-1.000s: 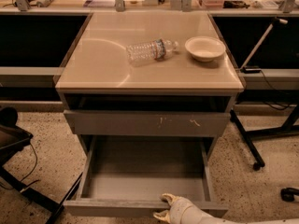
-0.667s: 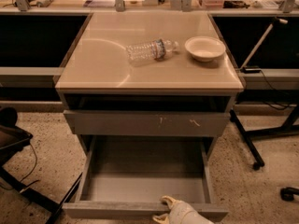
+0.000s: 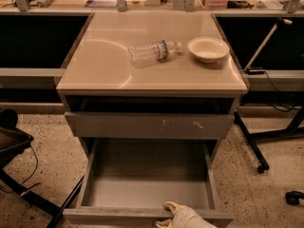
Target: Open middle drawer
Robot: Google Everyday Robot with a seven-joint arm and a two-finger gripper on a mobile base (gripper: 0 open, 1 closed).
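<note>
The middle drawer [image 3: 142,192] of the grey cabinet is pulled far out toward the camera. It shows a bare grey inside, and its front edge [image 3: 114,216] lies at the bottom of the camera view. My gripper [image 3: 172,214], pale and cloth-covered, sits at that front edge right of centre, touching the rim. My arm runs out of the view below it. Above the open drawer is the wider grey front with white scratch marks [image 3: 149,126], which is pushed in.
On the tan cabinet top [image 3: 95,65] lie a clear plastic bottle [image 3: 153,52] on its side and a white bowl [image 3: 208,49]. A black chair base [image 3: 14,146] stands at the left. A wheeled stand leg [image 3: 251,146] and cables are at the right, on speckled floor.
The drawer front and my gripper have slid a little further toward the camera. Nothing else moved.
</note>
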